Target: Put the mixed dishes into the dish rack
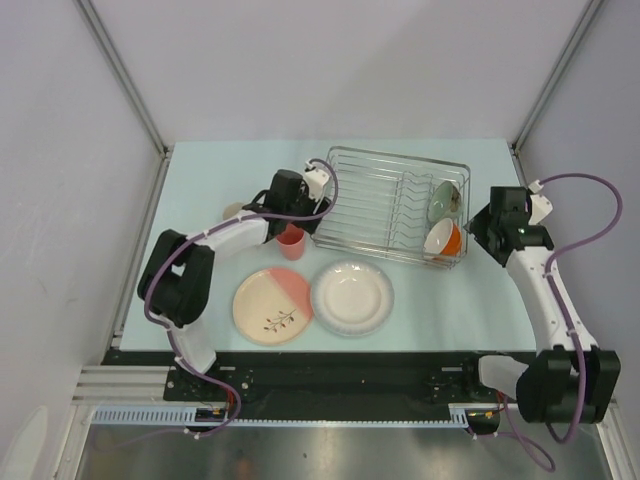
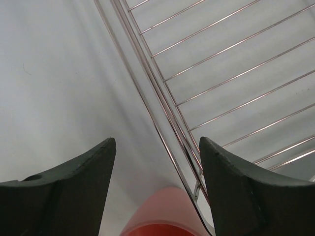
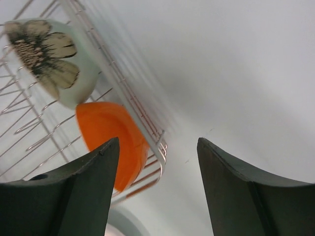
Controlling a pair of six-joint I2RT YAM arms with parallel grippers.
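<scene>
Toward the far side of the pale counter (image 1: 450, 300), a silver wire dish rack (image 1: 375, 205) with upright tines. In its right-hand end, a green bowl (image 1: 443, 198) on edge, a dark flower printed on its outside. Right beside it on the near side, an orange mug (image 1: 443, 239) tipped over, pale inside showing from above.

Outside the rack, just off its near left corner, a small pink cup (image 1: 291, 241) upright on the counter. In front of the rack, lying flat side by side with rims meeting or nearly so: a cream-and-pink plate with a leaf sprig (image 1: 272, 305) on the left, a white plate (image 1: 352, 297) on the right. Well left of the rack, a sliver of pale pink bowl (image 1: 233, 211), mostly hidden behind the left arm.

Left gripper (image 2: 157, 140) directly above the pink cup, close along the rack's left wall. Fingers (image 2: 74, 191) spread, the cup low between them near their roots. A strip of counter visible between the cup and the finger on the left of the wrist view. On the other side, cannot tell whether finger, cup and wire touch.

Right gripper (image 3: 157, 142) just off the rack's right end, level with the mug. Fingers (image 3: 256, 191) spread wide, counter, the rack's end corner and part of the mug in the gap. Mug and bowl mostly off to one side behind the end wires, the mug partly hidden by one finger.
</scene>
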